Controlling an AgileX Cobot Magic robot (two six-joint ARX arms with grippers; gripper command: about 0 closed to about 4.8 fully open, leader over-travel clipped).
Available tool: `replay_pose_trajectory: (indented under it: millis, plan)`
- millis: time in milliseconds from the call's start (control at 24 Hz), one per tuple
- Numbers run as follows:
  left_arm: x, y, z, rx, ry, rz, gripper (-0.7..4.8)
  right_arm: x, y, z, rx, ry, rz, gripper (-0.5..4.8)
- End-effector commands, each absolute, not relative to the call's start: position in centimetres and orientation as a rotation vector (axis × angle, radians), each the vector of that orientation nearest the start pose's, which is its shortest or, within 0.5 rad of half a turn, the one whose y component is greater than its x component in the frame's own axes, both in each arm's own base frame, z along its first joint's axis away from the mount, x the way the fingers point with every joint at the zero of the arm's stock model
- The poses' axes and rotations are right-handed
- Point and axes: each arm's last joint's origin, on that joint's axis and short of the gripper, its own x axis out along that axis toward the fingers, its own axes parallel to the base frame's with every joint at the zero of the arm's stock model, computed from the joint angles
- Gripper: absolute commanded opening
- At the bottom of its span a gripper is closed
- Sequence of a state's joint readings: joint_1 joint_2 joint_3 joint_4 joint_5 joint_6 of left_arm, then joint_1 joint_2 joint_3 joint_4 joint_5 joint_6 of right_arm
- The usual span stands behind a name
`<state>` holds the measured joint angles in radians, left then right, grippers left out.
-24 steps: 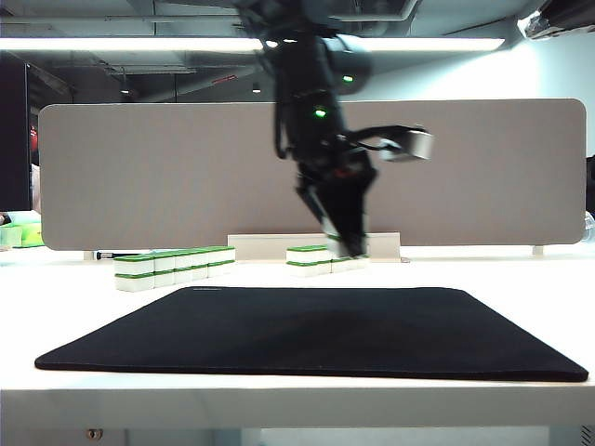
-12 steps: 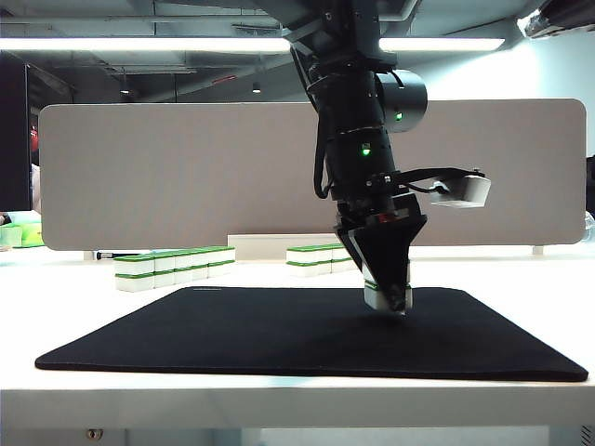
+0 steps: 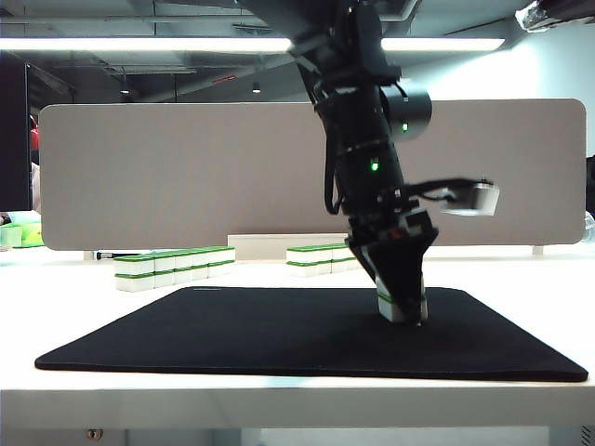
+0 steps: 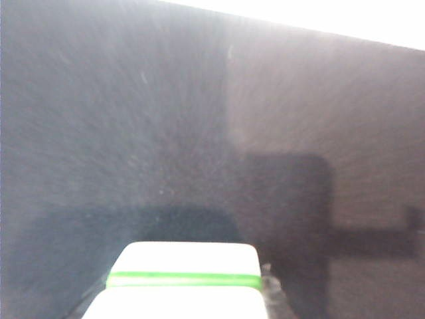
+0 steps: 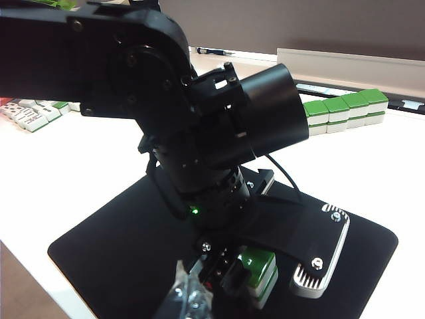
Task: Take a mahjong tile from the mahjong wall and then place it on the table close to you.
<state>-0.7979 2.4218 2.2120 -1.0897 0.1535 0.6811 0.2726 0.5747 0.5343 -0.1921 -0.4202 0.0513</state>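
The left end effector (image 3: 402, 311) points down over the black mat (image 3: 232, 334), nearer the mat's right edge than its left. Its two dark fingers are closed on a stack of two mahjong tiles (image 3: 403, 307), small white blocks with green tops and rounded corners. The stack is at the mat's surface; whether it touches cannot be told.

The mat is thin, flat and dull, and lies on the smooth white bench (image 3: 279, 395), near its front edge.

The mahjong wall (image 3: 177, 264) stands near the back edge of the bench, beyond the mat. Its blocks are white with shiny green tops, stacked two high and touching. A shorter piece of the row (image 3: 321, 257) sits to its right, partly hidden behind the arm.

In the left wrist view the stack (image 4: 182, 279) is very close, too bright and cut off by the picture edge. The mat (image 4: 133, 133) looks fuzzy there.

The right end effector shows partly at the top right corner of the exterior view. Its camera sees the left arm from above, with the green-topped stack (image 5: 255, 269) half hidden under dark parts.
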Motion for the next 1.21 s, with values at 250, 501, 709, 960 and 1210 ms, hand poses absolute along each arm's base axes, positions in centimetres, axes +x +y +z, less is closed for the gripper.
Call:
replay_pose_trajectory:
  millis: [250, 501, 709, 960, 1210]
  plan:
    - [34.3, -35.7, 18.6, 0.982, 1.027, -1.186, 2.27, 12.9, 4.8, 27.9, 0.063, 0.229, 0.686, -0.01]
    - [34.1, -35.5, 18.7, 0.969, 1.062, -1.176, 3.7, 12.9, 4.8, 27.9, 0.063, 0.229, 0.686, -0.01]
    - [33.6, -35.0, 20.4, 0.96, 1.077, -1.168, 4.09, 12.9, 4.8, 27.9, 0.063, 0.228, 0.686, -0.01]
    - [33.2, -32.6, 23.8, 0.984, 1.125, -1.1, 4.09, 12.9, 4.8, 27.9, 0.063, 0.229, 0.686, -0.01]
    - [37.4, -26.6, 25.1, 0.994, 1.204, -0.708, 4.03, 12.9, 4.8, 27.9, 0.063, 0.229, 0.686, -0.01]
